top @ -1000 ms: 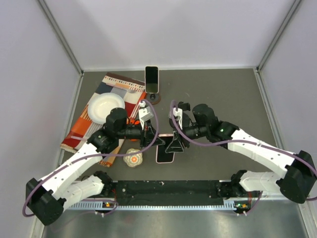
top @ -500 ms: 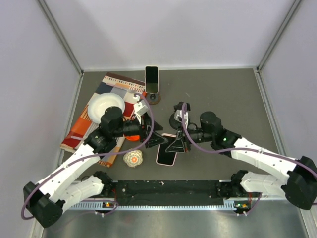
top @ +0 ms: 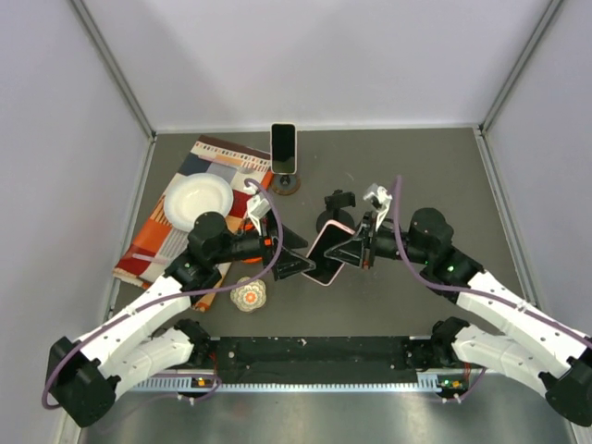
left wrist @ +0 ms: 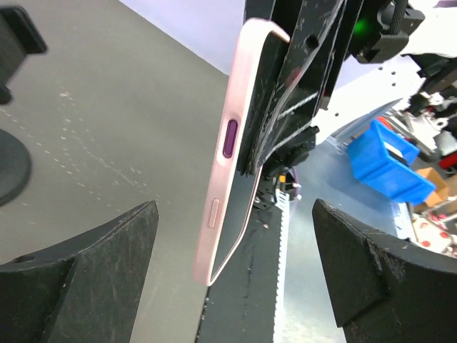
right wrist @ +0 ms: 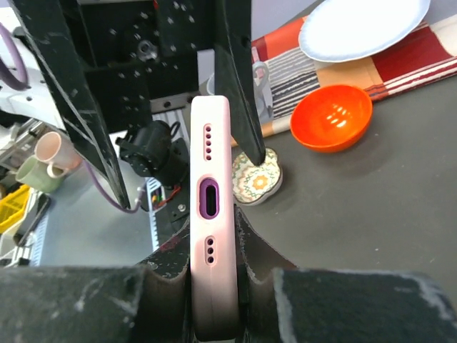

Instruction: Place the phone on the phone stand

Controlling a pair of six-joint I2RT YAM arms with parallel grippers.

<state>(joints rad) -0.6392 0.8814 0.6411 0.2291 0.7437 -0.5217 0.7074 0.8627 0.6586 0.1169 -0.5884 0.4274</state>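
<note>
Right tool (top: 345, 252) is clamped on a pink-cased smartphone (top: 324, 256), which is tilted above the middle of the dark grey tabletop (top: 425, 176). A black phone stand (top: 333, 211) is just beyond it on the far side. The left tool (top: 298, 254) is spread open at the phone's left. Further left, a white round plate (top: 197, 197) lies on a patterned cloth (top: 153, 242).

From the left wrist, the left tool (left wrist: 235, 207) gapes, its fingers (left wrist: 86, 279) well apart from the smartphone (left wrist: 227, 153) hanging edge-on between them.

From the right wrist, the right tool (right wrist: 212, 264) squeezes the smartphone (right wrist: 211, 207) on both flat sides, port end facing the camera. An orange plastic bowl (right wrist: 332, 118) sits beyond on the tabletop.
</note>
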